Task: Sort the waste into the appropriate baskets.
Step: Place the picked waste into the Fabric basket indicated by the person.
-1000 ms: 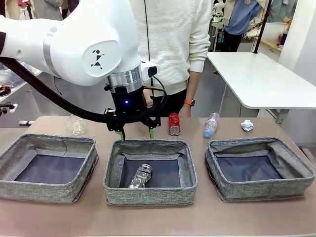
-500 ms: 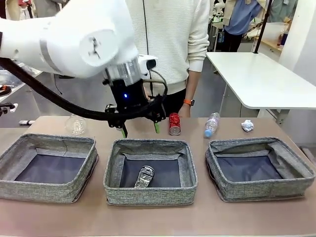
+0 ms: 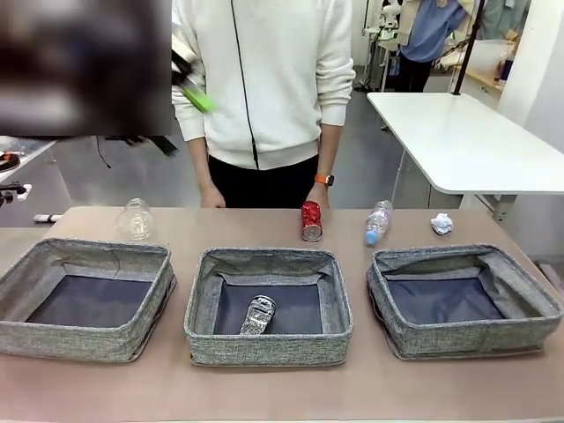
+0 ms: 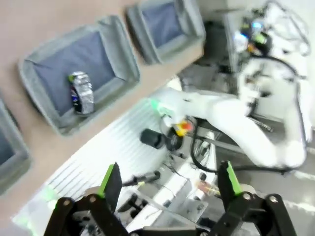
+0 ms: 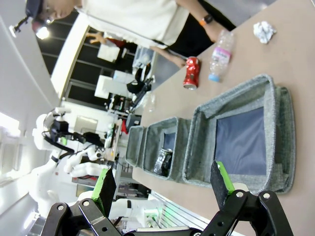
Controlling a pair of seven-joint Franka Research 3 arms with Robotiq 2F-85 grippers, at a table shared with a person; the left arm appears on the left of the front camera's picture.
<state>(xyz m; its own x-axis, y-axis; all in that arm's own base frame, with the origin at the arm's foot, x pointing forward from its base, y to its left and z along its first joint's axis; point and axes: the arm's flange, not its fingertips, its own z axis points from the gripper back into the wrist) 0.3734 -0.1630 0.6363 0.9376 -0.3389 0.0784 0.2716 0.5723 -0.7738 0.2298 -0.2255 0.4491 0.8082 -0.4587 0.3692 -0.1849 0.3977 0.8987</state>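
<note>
Now: one can binned, four pieces waiting, both claws empty

Front view first. Three grey baskets sit in a row at the near side of the worktop. The crushed can lies in the middle basket, a fair sign that this one takes metal. The left basket and right basket hold nothing. Behind them, along the far edge, wait the crumpled clear container at left, the red soda can at centre, then the clear bottle and the paper ball at right. Each is well apart from the next, so a claw can likely take one without knocking another. A person stands just beyond them. The left arm is a blur in the upper left, high above the worktop.

Left wrist view: the left claw, at the bottom, has its fingers wide apart with nothing between them. The crushed can shows in its basket at upper left.

Right wrist view: the right claw is likewise spread and empty, looking along the row with the right basket nearest.
</note>
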